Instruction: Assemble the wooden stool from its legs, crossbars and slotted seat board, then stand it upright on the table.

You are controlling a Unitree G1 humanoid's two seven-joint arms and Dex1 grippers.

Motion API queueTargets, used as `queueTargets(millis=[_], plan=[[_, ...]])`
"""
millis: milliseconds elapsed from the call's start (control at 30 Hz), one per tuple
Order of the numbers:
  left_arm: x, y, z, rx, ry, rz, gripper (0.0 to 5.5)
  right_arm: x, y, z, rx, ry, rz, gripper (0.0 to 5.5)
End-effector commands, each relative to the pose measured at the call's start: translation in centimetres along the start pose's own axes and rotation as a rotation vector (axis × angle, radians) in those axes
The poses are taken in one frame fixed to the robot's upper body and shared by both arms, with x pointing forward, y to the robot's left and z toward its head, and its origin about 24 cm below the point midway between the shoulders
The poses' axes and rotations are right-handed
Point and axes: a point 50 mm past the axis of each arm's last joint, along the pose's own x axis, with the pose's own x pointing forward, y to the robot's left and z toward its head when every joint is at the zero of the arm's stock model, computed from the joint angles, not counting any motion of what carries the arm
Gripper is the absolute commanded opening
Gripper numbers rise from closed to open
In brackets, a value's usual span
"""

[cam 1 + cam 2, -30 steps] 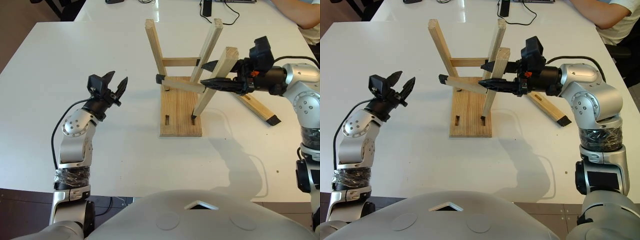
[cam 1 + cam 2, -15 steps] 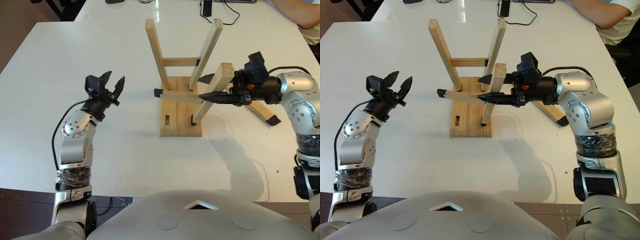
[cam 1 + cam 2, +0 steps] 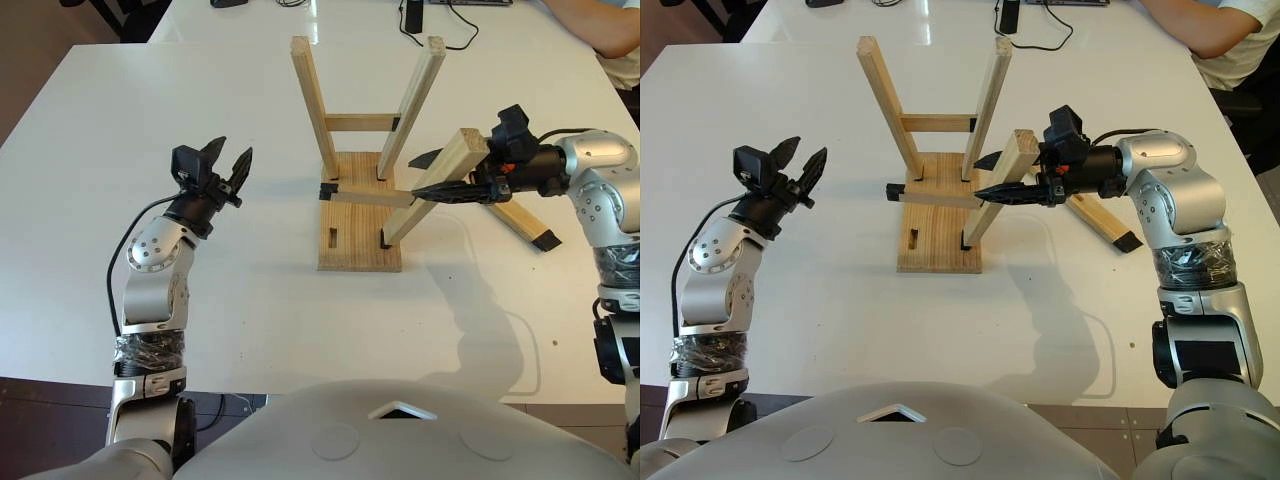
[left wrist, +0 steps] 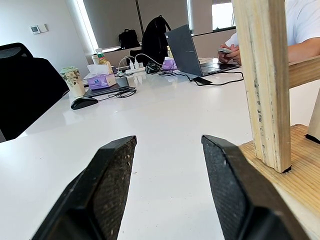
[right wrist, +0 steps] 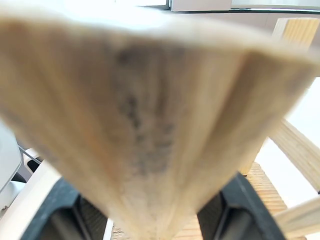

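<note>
Nearest, on the left side of the white table [image 3: 150,100], the left gripper [image 3: 235,150] is held up above the tabletop. Its two dark fingers [image 4: 107,175] are spread wide with nothing between them, and it is kept well apart from the wooden parts.

Toward the middle of the table the seat board [image 3: 355,255] is laid flat. A slot [image 3: 335,237] is seen as a dark slit at its near left corner. At the near right corner the lower end of a slanted leg [image 3: 403,215] is set into the board, and the leg is tipped up and away to the right. Its upper part is pinched by the right gripper [image 3: 978,179], one finger pressed on each side of the wood.

A lower crossbar [image 3: 365,195] is run level from the slanted leg toward the left. Its black-tipped end is found just beside the foot of the left one of two upright legs [image 3: 312,110] — whether the two touch cannot be told.

Those upright legs are stood in the far edge of the seat board, leaning slightly apart at the top, and are joined by an upper crossbar [image 3: 360,123]. To the right, behind the right gripper, a loose leg [image 3: 522,222] with a black cap is laid flat on the table. A black cable [image 3: 455,15] is seen at the far edge.
</note>
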Motion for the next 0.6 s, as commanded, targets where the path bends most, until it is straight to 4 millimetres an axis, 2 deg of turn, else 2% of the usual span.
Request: queueTargets(millis=[33, 167, 300, 433, 600], plan=[[0.2, -0.2, 0.1, -0.006, -0.005, 0.001, 2.42, 1.2, 1.3, -3.6, 0.077, 0.127, -0.008, 2.01], [0.0, -0.7, -0.2, -0.013, 0.001, 0.019, 2.42, 1.9, 2.0, -5.6, 0.125, 0.19, -0.039, 2.0], [-0.2, -1.8, -0.7, -0.031, 0.008, 0.035, 2.42, 2.8, 1.8, -6.7, 0.201, 0.208, -0.071, 2.0], [0.2, -2.8, -1.0, -0.05, 0.0, 0.039, 2.42, 3.3, 2.0, -9.7, 0.275, 0.309, -0.081, 2.0], [0.1, -3.0, -1.4, -0.072, 0.0, 0.069, 2.42, 2.6, 2.0, -10.2, 0.277, 0.378, -0.065, 2.0]])
